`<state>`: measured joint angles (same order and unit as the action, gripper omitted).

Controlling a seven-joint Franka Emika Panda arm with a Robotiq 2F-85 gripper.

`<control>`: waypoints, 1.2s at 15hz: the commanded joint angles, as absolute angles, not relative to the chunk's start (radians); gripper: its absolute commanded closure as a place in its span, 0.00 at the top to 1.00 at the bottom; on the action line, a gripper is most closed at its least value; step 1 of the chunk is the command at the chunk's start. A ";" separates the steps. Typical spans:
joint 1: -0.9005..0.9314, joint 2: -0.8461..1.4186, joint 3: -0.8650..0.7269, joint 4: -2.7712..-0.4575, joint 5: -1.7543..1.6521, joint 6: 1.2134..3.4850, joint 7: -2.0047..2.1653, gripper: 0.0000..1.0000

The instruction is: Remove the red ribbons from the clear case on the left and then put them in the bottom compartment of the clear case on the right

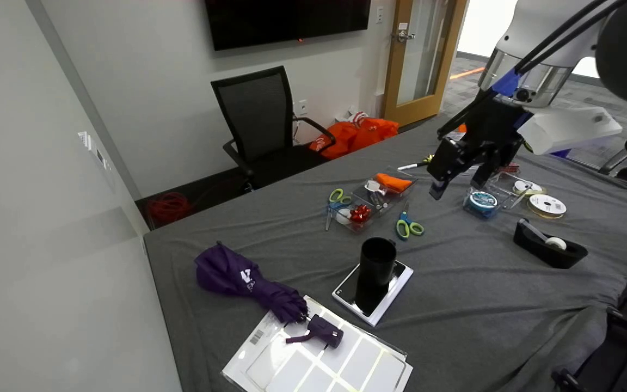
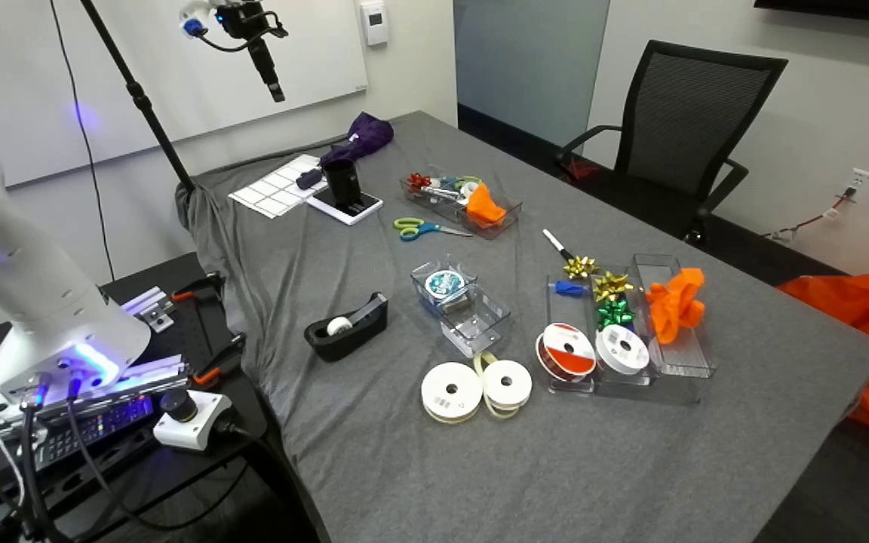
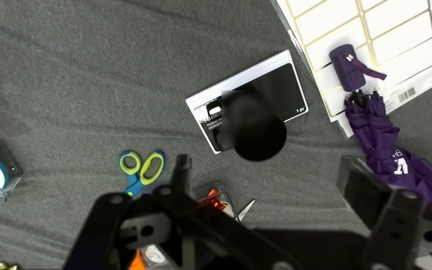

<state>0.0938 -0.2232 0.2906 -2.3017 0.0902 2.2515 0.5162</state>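
A shiny red bow [image 2: 418,181] lies in one end of a clear case [image 2: 508,228] with scissors, white items and orange tissue. The bow also shows in the other exterior view [image 1: 360,213] and in the wrist view [image 3: 213,198], partly hidden by a finger linkage. Another clear case [image 2: 680,388], with several compartments, holds gold and green bows, spools and orange tissue; a red ribbon spool [image 2: 566,353] rests at its near end. My gripper [image 3: 266,170] is open and empty, high above the table; it also shows in both exterior views [image 1: 458,188] [image 2: 276,94].
A black mug [image 1: 377,258] stands on a flat box [image 1: 389,299]. A purple umbrella [image 1: 232,275] lies partly on label sheets [image 1: 346,365]. Scissors [image 2: 423,228], a tape dispenser [image 2: 348,328], white spools [image 2: 451,391] and a small clear case [image 2: 491,313] with blue tape are around.
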 commanded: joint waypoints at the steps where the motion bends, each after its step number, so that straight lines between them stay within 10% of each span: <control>1: 0.112 -0.222 0.273 -2.300 0.085 2.250 0.520 1.00; 18: 0.083 0.099 0.147 -2.022 0.073 2.432 1.093 1.00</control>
<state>0.0733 -0.0087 0.1705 -2.1325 0.0930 2.4413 1.0029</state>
